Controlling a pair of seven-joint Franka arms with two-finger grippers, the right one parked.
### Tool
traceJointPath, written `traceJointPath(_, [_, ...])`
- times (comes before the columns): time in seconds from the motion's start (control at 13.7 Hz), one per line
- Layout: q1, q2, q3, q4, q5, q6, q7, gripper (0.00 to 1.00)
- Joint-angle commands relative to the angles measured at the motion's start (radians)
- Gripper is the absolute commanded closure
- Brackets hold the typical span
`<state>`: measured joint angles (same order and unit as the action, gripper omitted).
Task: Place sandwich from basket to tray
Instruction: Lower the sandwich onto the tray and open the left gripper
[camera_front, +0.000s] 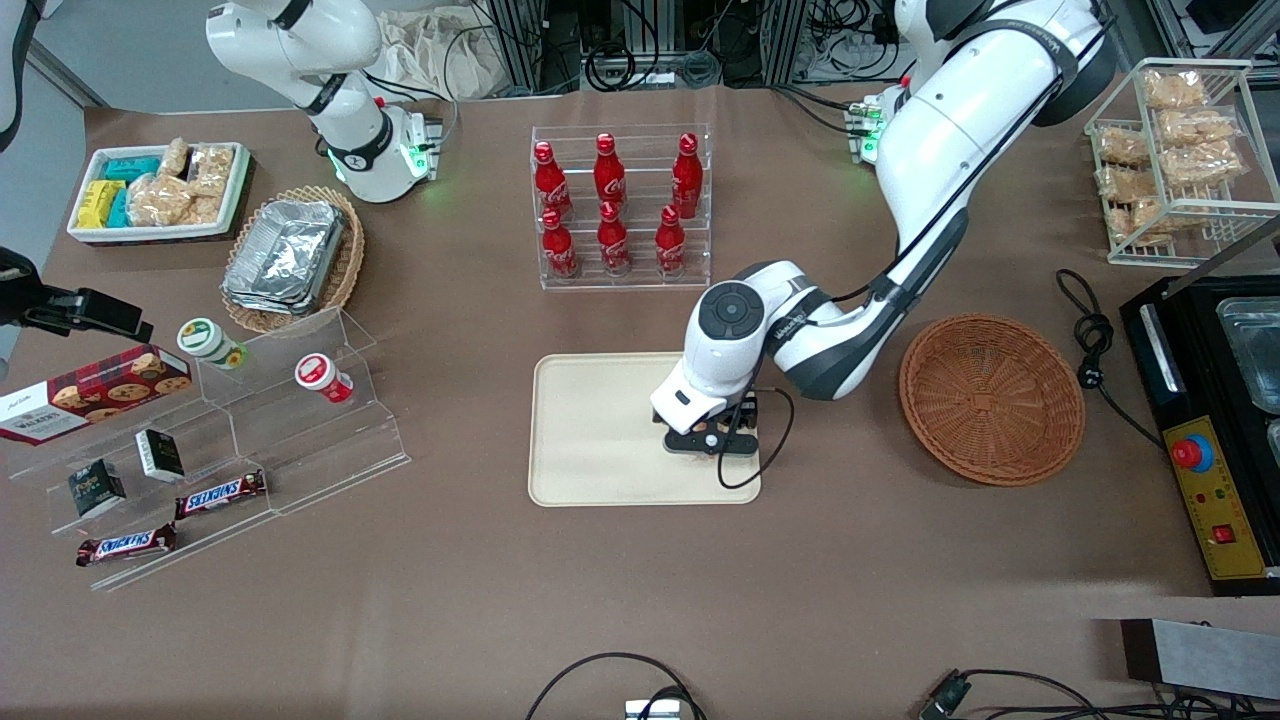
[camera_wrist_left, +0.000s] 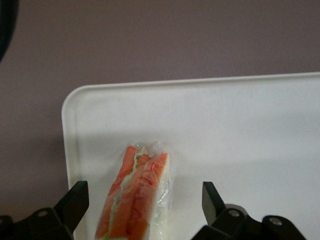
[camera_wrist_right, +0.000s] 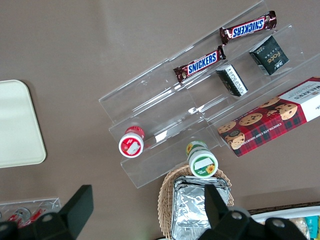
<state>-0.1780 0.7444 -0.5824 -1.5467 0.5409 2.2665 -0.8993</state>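
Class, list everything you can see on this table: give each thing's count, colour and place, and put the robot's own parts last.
sandwich: one, white with orange and green filling, on the tray
tray: one, cream, mid-table
basket: one, reddish-brown wicker, empty, beside the tray toward the working arm's end
bottles: six, red, in a clear rack farther from the camera than the tray
foil containers: a stack, silver, in a tan basket
chocolate bars: two, brown, on clear steps
cookie box: one, red, on the steps
wire rack: one, white, holding bagged snacks
gripper: one, black, over the tray, jaws open either side of the sandwich
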Motion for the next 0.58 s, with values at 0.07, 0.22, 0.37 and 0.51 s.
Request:
traceJointPath(0.07, [0.044,-0.103,-0.001,0.091,-0.048,-0.178,-0.003,0.0])
traceJointPath(0.22, [0.083,-0.126,-0.004,0.153,-0.053,-0.266,0.002,0.0])
traceJointPath(0.37, [0.118,-0.137,-0.007,0.212,-0.067,-0.326,0.002,0.0])
traceJointPath(0.51, [0.162,-0.158,-0.005,0.241,-0.075,-0.386,0.04,0.0])
